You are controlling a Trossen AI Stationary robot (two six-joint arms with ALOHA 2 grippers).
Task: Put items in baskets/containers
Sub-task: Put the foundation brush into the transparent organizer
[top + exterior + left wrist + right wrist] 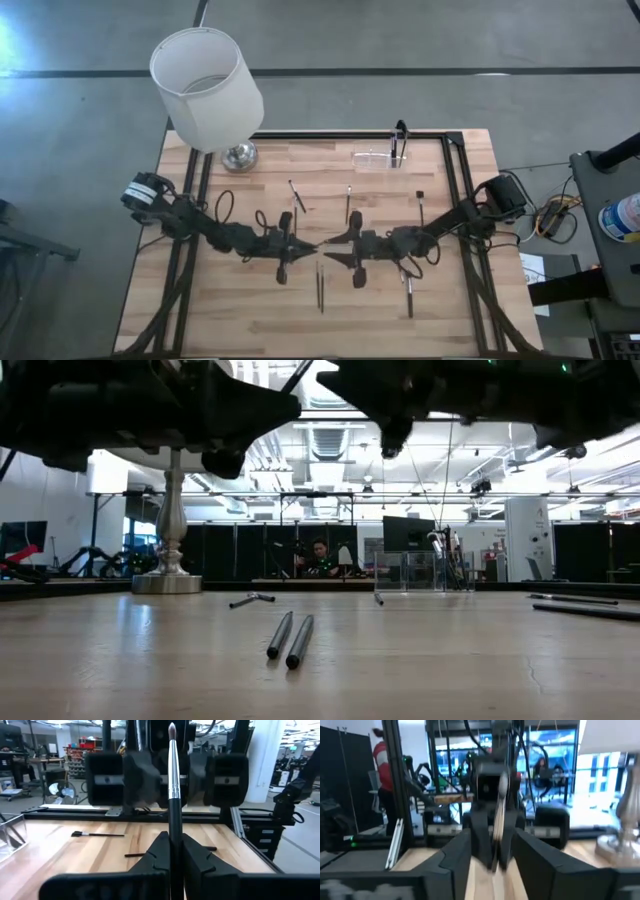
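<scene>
Both grippers meet nose to nose over the middle of the table. My left gripper (303,248) is shut on a slim dark brush (173,795) with a silver ferrule, its bristled tip pointing at the right gripper. My right gripper (332,251) stands open, and the brush (497,827) reaches in between its fingers (452,857) without being clamped. Loose brushes lie on the wood (296,195) (348,201) (420,206), with two sticks side by side (288,639) near the front. The clear container (378,158) stands at the back right with dark brushes (400,140) upright in it.
A lamp with a big white shade (207,88) and metal base (239,155) stands at the back left corner. Another stick (408,291) lies front right under the right arm. A black frame rail (455,190) runs along the table's sides. People sit in the room beyond.
</scene>
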